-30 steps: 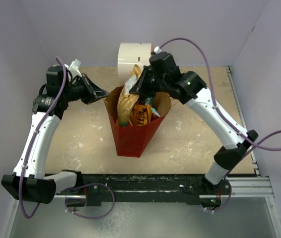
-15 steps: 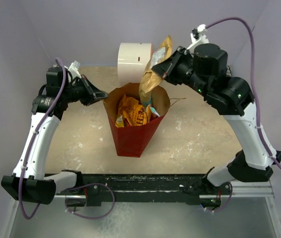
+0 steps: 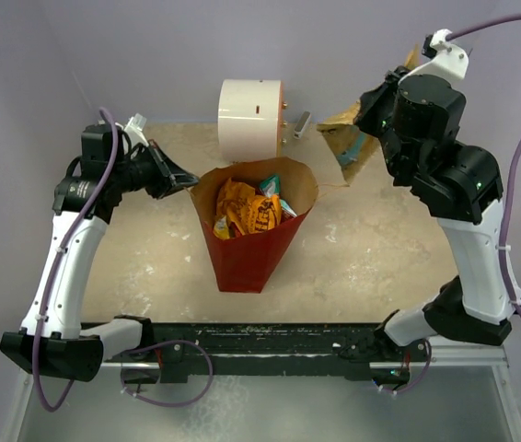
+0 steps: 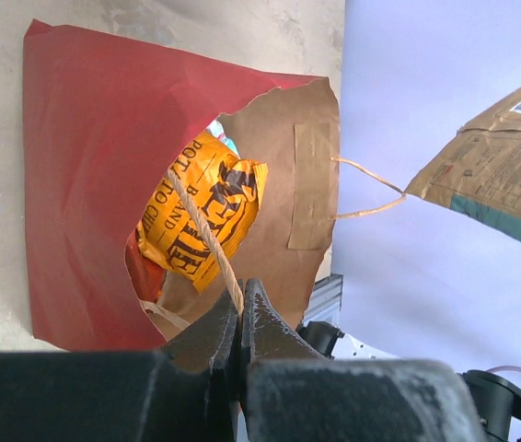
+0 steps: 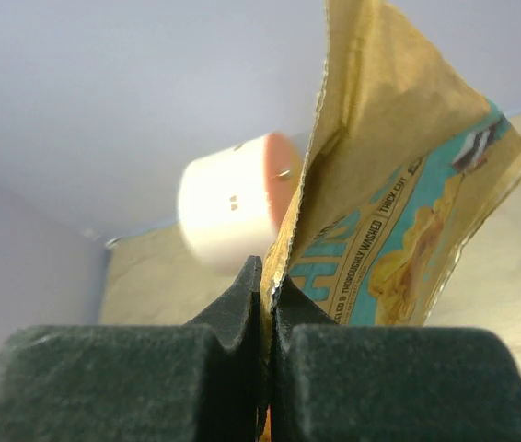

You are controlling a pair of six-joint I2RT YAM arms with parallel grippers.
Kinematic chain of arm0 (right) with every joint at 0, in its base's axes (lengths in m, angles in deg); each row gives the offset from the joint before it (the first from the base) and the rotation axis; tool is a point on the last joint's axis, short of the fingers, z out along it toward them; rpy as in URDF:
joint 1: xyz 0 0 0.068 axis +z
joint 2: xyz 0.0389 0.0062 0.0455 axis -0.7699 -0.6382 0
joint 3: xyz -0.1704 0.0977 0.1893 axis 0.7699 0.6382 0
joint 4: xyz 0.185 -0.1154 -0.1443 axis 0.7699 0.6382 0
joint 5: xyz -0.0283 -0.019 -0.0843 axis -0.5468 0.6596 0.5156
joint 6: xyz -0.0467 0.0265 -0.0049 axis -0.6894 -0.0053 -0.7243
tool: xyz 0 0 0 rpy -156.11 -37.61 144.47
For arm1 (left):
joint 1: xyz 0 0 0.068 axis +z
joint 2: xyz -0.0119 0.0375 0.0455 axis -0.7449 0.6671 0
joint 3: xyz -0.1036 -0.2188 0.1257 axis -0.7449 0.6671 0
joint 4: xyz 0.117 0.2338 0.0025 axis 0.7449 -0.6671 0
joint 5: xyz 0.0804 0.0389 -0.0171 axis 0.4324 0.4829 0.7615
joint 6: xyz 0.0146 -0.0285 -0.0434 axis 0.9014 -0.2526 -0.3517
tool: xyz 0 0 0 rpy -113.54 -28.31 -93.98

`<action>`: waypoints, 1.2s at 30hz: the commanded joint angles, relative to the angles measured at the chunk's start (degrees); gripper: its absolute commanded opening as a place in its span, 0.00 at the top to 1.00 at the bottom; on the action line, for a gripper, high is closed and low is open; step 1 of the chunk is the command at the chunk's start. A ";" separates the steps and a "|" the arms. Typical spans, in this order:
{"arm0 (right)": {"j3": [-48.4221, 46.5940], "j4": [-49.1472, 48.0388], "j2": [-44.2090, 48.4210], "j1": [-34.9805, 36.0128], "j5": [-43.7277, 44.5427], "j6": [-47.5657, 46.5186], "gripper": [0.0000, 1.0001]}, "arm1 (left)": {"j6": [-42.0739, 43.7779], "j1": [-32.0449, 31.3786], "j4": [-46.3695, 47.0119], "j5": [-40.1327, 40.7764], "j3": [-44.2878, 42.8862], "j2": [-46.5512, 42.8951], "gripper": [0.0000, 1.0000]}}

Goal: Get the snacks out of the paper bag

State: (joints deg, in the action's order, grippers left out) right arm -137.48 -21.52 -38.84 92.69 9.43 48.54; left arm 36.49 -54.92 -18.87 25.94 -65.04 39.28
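Above table (image 3: 150,258), right end effector (image 5: 266,287) pinches tan chip bag (image 5: 380,184) edge.

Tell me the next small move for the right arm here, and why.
Probably lower the tan-and-teal crinkly snack packet onto the beige table right of the red paper carrier bag and open the right claw: it pinches the packet in the air, clear of the bag.
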 commanded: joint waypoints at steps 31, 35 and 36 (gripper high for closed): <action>70.70 -6.70 23.05 -23.32 2.15 12.97 1.00 | 1.74 0.26 -2.87 -0.19 -5.56 -0.42 1.00; 67.75 -14.28 12.70 -31.72 -2.84 9.89 1.00 | 2.95 0.27 -2.34 -1.70 -5.54 0.11 1.00; 65.94 -14.97 9.59 -33.80 -4.08 10.18 1.00 | 4.05 0.25 -2.53 -2.17 -5.95 0.58 1.00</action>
State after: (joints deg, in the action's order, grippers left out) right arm -67.19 -27.94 -20.59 65.24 9.10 60.87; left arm 37.49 -54.92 -23.28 25.83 -68.10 39.59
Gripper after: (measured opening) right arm 0.008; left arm 0.008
